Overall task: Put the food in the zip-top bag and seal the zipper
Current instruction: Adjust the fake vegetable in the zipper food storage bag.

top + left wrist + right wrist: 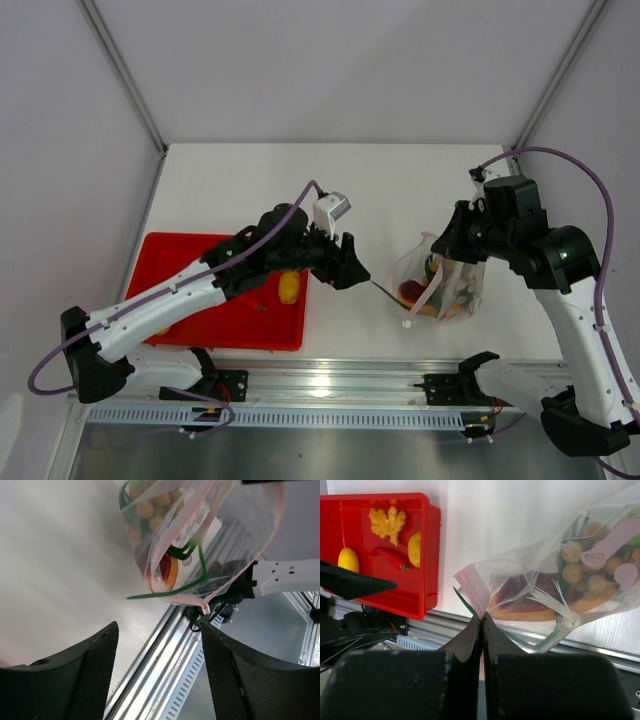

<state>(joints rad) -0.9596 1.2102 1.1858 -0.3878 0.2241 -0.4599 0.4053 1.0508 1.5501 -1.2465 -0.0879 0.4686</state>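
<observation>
The zip-top bag (445,285) hangs over the table at the right, clear and crinkly, with my right gripper (481,615) shut on its pink zipper (470,582) edge. Inside it I see tan balls (580,570), an orange-brown wedge (530,614) and green stalks (170,592); one stalk end pokes out of the mouth toward the left. My left gripper (160,680) hovers just left of the bag, open with nothing between its fingers. More food lies in the red tray (432,555): a red chili (390,556) and a yellow lemon (347,560).
The red tray (180,335) sits at the table's left front under the left arm, with a yellow piece (289,287) in it. A metal rail (330,385) runs along the near edge. White walls enclose the table on three sides.
</observation>
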